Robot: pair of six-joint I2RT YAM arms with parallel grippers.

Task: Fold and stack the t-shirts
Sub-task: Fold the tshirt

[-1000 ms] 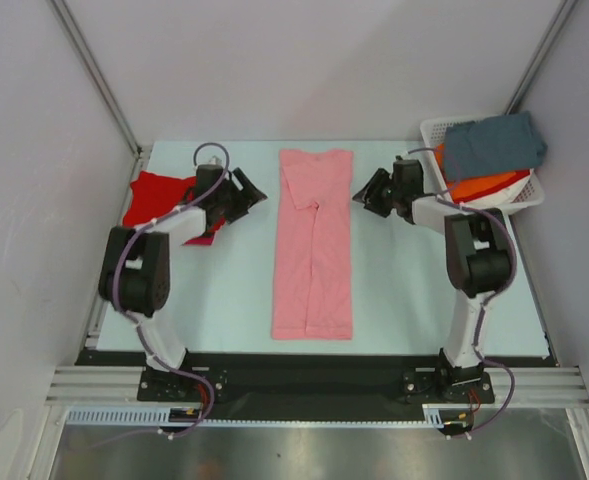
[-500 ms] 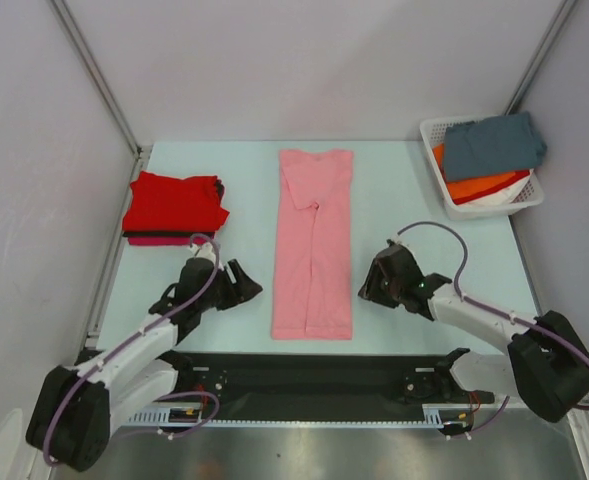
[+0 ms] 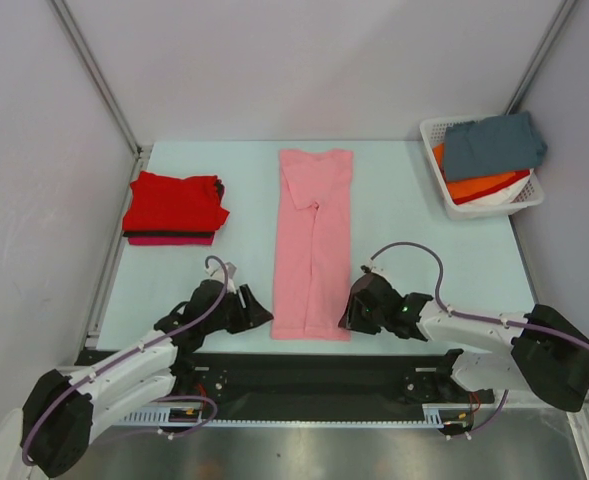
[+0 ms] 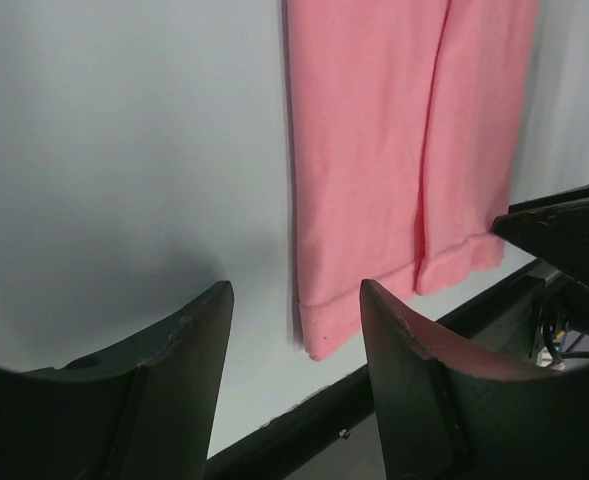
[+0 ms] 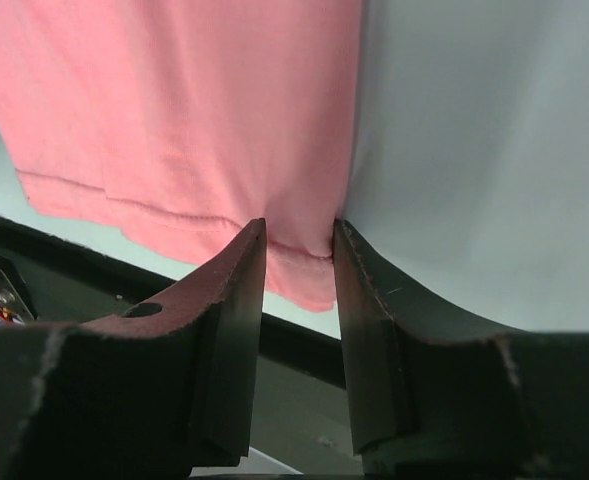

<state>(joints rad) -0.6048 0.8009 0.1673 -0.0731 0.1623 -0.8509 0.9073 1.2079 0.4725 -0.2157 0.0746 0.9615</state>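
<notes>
Centre of table (image 3: pixel 414 230): shirt (image 3: pixel 314 240), lying near to far. Back left: stack (image 3: pixel 174 205). Back right corner: basket (image 3: pixel 427 130), more shirts (image 3: pixel 492 145) in it. At near hem: left gripper (image 3: pixel 263 318) on its left, right gripper (image 3: pixel 347 315) on its right.

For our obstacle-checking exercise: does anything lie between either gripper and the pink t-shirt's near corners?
Nothing visible does. Only bare table separates the left gripper from the near-left corner of the pink t-shirt; the right gripper has a finger either side of its near-right corner.

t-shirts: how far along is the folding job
Done: folded red cloth t-shirt stack, far left. In hand: light pink cloth t-shirt folded into a long strip, left claw and right claw open at its near corners. Left: slate grey-blue t-shirt and orange t-shirt in the white slotted plastic basket.
</notes>
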